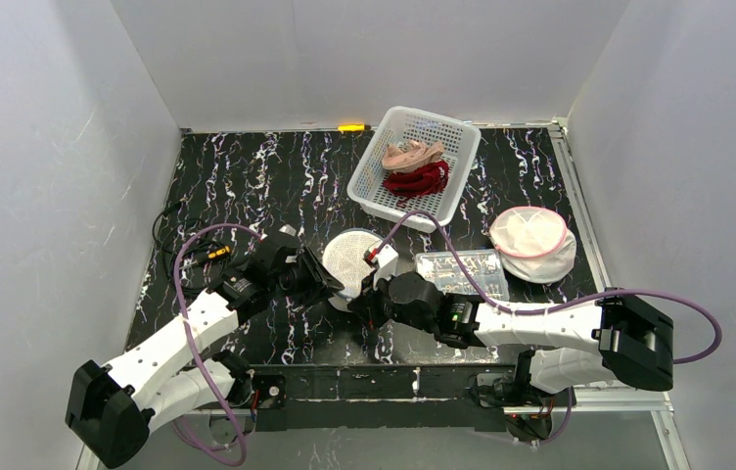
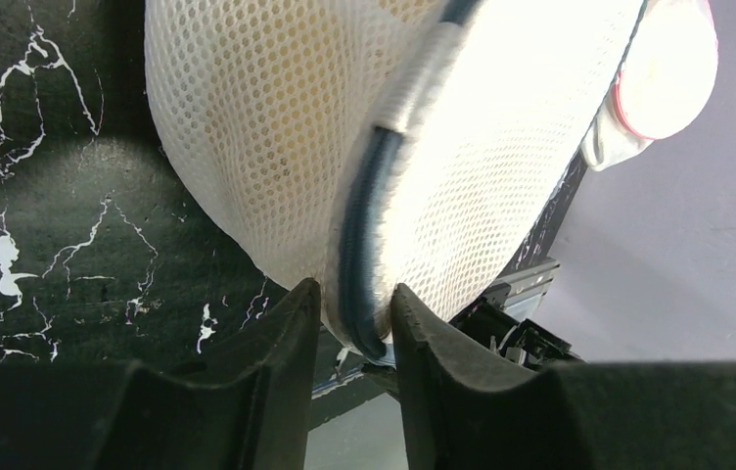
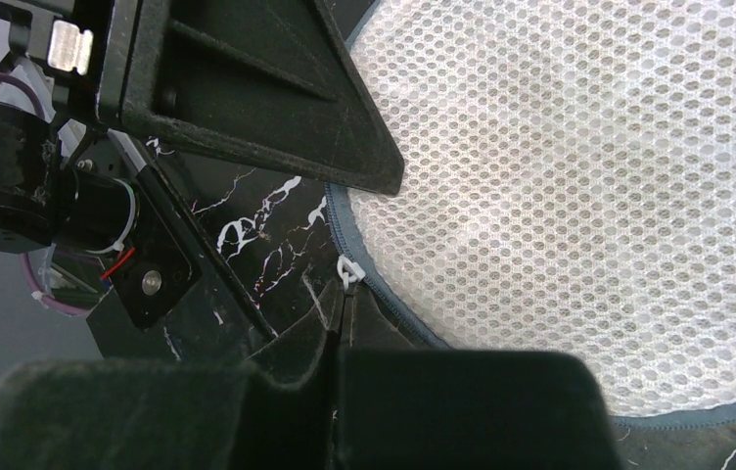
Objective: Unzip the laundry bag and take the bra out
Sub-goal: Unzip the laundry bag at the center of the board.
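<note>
- Unzipping is the step in hand: the laundry bag (image 1: 349,257) lies on the worktop (image 1: 247,186) between the two arms, and its zip looks closed all the way round.
- The left gripper (image 2: 352,296) straddles the bag's near edge. Its jaws are drawn in on either side of the dark blue seam (image 2: 359,235) and seem to pinch it, as if to anchor the bag.
- The right gripper (image 3: 335,331) has its jaws pressed together, with the small white zipper pull (image 3: 347,271) right at their tip. I cannot tell whether the tab is actually caught.
- If it is, I'd judge the next move to be a steady drag along the curved seam while the left side holds firm. If not, it needs a fresh bite on the tab.
- A tan shape (image 2: 237,108) shows faintly through the mesh, probably the bra, so nothing is out yet.
</note>
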Controlling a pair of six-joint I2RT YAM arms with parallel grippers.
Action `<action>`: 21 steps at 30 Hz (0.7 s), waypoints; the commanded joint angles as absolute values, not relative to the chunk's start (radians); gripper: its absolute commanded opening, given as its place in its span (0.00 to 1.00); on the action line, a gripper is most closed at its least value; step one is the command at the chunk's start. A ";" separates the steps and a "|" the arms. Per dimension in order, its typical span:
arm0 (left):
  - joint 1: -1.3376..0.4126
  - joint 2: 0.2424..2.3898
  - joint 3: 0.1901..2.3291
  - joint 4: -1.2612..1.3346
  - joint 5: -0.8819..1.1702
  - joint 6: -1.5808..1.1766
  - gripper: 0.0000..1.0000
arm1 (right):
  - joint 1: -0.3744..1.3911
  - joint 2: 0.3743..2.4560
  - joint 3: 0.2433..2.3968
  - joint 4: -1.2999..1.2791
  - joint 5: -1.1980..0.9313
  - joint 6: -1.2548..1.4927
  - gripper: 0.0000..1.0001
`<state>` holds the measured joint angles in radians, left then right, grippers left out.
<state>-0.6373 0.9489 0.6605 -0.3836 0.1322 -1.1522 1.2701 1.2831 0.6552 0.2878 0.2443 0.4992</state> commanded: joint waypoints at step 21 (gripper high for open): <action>-0.641 0.946 0.661 -0.395 0.090 -1.096 0.00 | 1.277 1.129 0.604 0.138 0.432 0.503 0.01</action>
